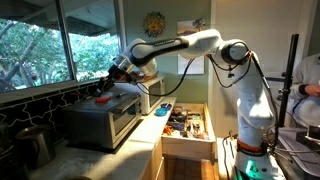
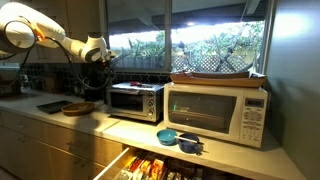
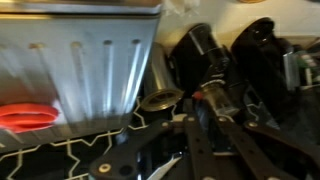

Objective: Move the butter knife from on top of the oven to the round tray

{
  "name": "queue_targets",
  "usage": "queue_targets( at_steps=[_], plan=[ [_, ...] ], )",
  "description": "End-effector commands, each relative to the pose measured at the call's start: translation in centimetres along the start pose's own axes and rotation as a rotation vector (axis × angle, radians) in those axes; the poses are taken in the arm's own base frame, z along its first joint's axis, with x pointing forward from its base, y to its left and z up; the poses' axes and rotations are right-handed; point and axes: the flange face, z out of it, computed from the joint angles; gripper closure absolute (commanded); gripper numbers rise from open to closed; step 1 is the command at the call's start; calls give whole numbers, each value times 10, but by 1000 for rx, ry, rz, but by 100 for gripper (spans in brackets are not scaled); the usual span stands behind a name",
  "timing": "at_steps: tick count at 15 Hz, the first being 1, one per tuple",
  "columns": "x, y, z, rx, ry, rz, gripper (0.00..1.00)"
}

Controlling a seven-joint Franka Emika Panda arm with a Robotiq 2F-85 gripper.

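A red-orange thing (image 1: 103,98) lies on top of the brushed-steel oven (image 1: 100,125). In the wrist view it shows at the left, near the edge of the ribbed oven top (image 3: 90,60). My gripper (image 1: 108,84) hovers just beyond the oven top, holding the butter knife. Its fingers (image 3: 193,100) look closed on the knife, out past the oven's edge. The round tray (image 2: 78,107) sits on the counter beside the oven (image 2: 135,102), below my gripper (image 2: 98,62).
A pale microwave with a brown top (image 2: 215,112) stands next to the oven. Two blue bowls (image 2: 168,136) sit on the counter in front. A drawer full of utensils (image 1: 188,125) is pulled open below. Dark jars and metal canisters (image 3: 200,50) crowd the space beside the oven.
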Motion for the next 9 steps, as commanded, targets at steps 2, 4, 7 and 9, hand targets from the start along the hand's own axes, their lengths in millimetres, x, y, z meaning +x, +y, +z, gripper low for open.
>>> queue_targets(
  at_steps=[2,4,7,9],
  plan=[
    [-14,-71,-50,238,-95,-103,98],
    [-4,-68,-41,208,-87,-94,90],
    [-3,-85,-72,236,-110,-129,98],
    [-27,-94,-47,224,-282,-121,98]
  ],
)
